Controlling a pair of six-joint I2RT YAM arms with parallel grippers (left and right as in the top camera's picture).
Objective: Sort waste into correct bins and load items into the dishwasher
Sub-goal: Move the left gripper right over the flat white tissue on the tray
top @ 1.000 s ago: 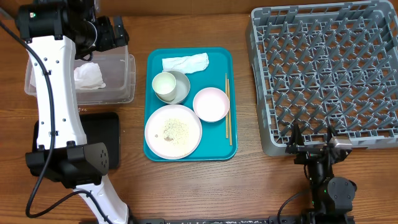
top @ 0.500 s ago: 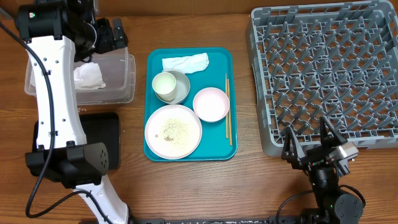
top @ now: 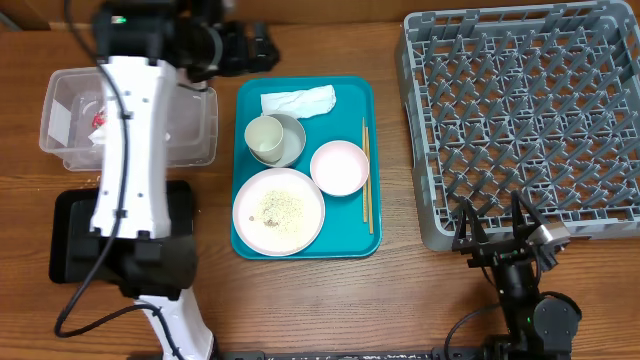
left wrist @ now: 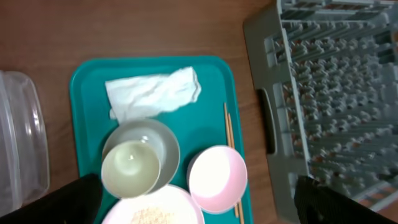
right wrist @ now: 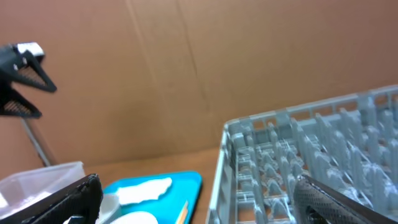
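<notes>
Near left claw (top: 262, 46), seemingly apart: napkin (top: 298, 100)

Overhead: fixed, high, straight down, whole table (top: 300, 300) in frame. Left wrist: high, looking down past own fingertips (left wrist: 74, 199); teal tray (left wrist: 211, 118) below-ahead, dish rack (left wrist: 329, 93) to right. Right wrist: low, level, facing cardboard wall (right wrist: 155, 74); dish rack close ahead-right, teal tray ahead-left. All three views share teal tray, dish rack.
</notes>
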